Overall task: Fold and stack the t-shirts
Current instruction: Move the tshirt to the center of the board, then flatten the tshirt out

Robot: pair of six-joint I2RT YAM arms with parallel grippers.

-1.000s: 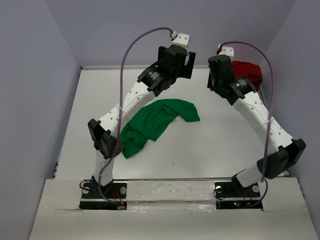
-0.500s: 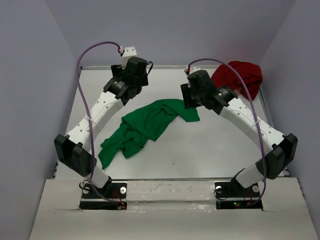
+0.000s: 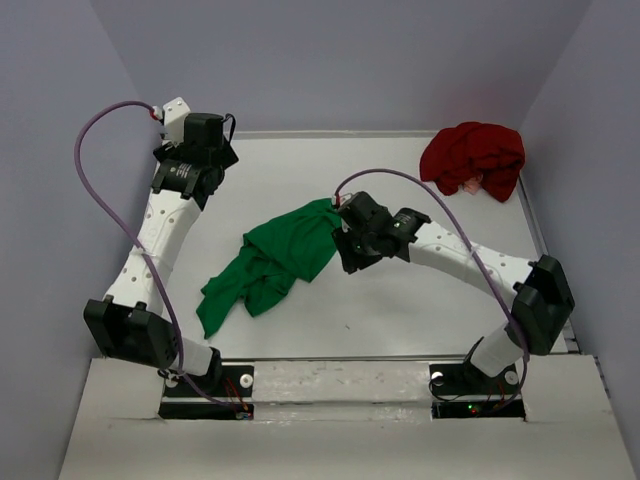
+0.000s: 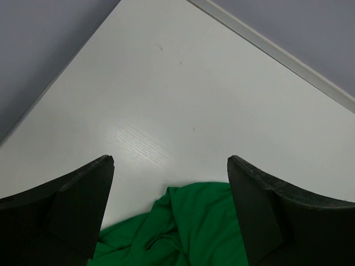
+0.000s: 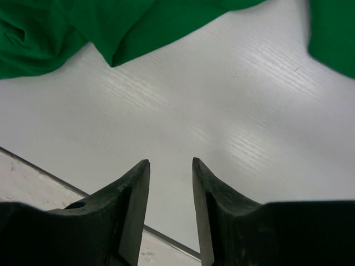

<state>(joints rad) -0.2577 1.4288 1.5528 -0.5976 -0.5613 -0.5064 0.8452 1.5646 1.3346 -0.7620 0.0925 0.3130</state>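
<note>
The bright green t-shirt [image 3: 275,258] lies crumpled in the middle of the white table [image 3: 430,290]. The dark red t-shirt [image 3: 474,158] sits bunched at the back right corner. My right gripper [image 3: 350,248] hangs low at the green shirt's right edge. In the right wrist view that gripper [image 5: 170,160] is open by a narrow gap with only bare table between its fingers, and green cloth [image 5: 111,27] lies beyond them. My left gripper [image 3: 198,152] is high at the back left, away from the shirt. The left gripper [image 4: 171,160] is wide open, green cloth [image 4: 194,221] below it.
Grey walls close the table in on the left, back and right. A raised rail [image 4: 277,55] runs along the table's back edge. A white front strip [image 3: 340,375] carries both arm bases. The right arm's cable [image 3: 440,195] arcs above the table.
The left arm swung from the back centre to the back left. The right arm came from beside the red shirt down to the green shirt's right edge. The green shirt's near corner came into view.
</note>
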